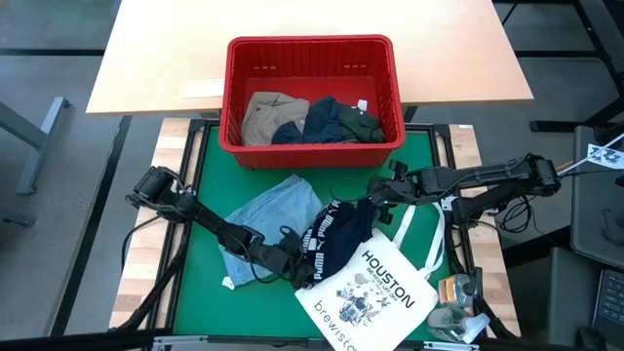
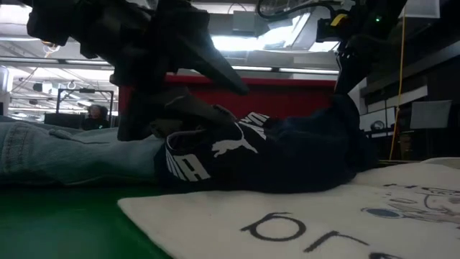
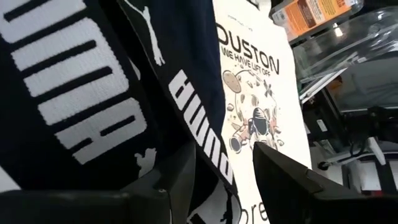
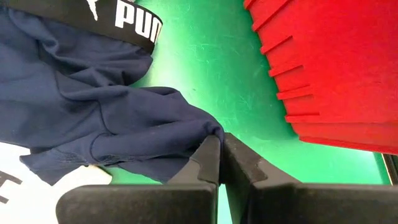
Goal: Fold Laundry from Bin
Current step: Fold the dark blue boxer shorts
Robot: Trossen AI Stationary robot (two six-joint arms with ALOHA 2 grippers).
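Next to the white tote bag, the navy garment [image 1: 336,239] is spread on the green surface [image 1: 200,244] at six o'clock from the bin [image 1: 312,51], pinched by closed right fingers [image 4: 219,152], while open left fingers [image 3: 283,171] should be closed on its waistband [image 3: 199,109] before tension is applied evenly.

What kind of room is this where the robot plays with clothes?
Probably a robot lab or workshop. Two robot arms work over a green table mat holding a red bin of clothes, and the low view shows ceiling strip lights and a yellow cable behind.
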